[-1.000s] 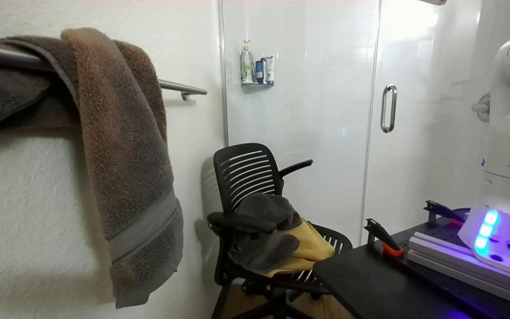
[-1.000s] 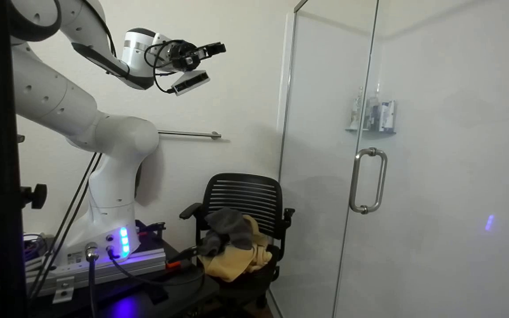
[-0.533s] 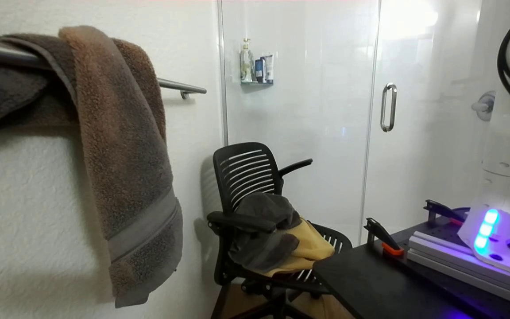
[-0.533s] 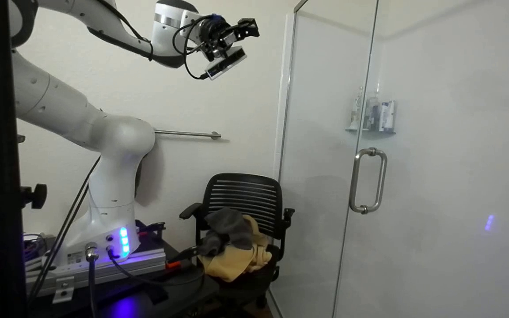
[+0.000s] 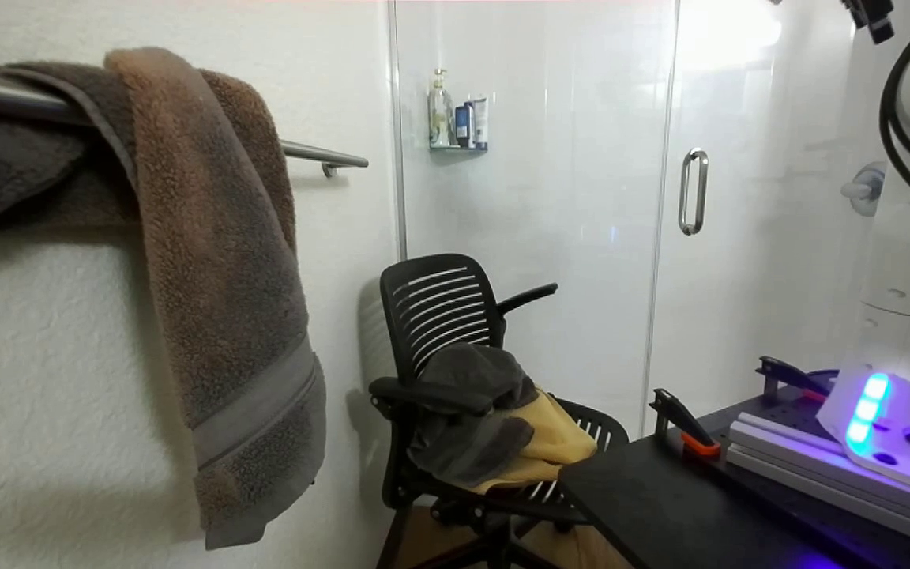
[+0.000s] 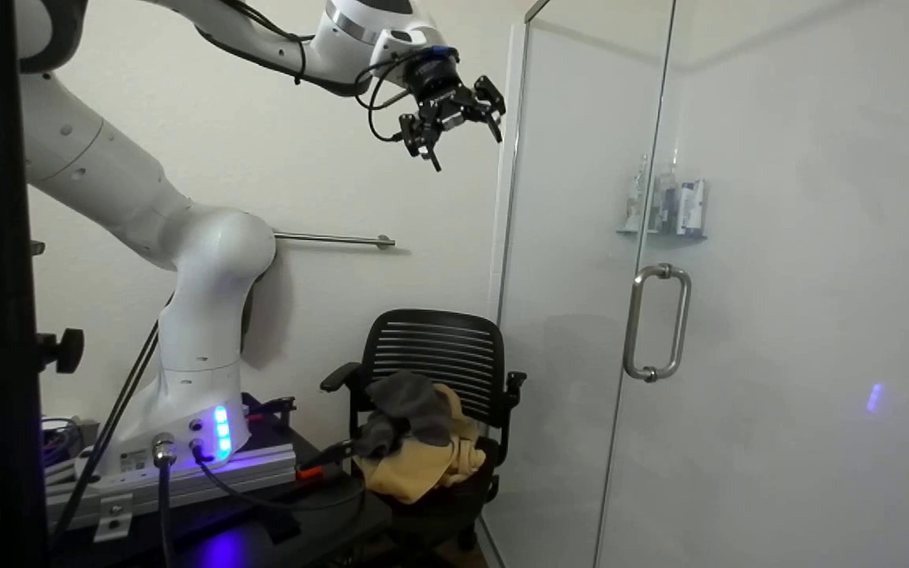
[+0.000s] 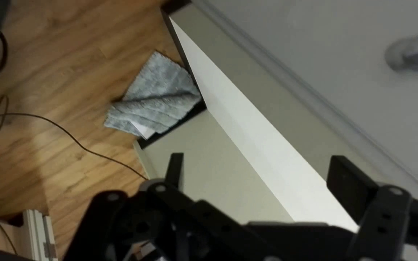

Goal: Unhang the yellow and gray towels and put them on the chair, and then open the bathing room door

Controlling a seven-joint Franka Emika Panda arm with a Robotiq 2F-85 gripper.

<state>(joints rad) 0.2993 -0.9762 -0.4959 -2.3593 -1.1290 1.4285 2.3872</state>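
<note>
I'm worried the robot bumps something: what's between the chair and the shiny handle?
Only glossy glass shows between the chair and the silver handle, in both exterior views.

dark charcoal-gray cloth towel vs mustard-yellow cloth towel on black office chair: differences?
Colour: the dark charcoal-gray towel is darker than the mustard-yellow towel.
Layering: the gray towel is on top, the yellow towel partly underneath.
Reach: the yellow towel spreads nearer the front of the black office chair than the gray towel.
Shared: both lie crumpled; the open black claw holds neither.
</note>
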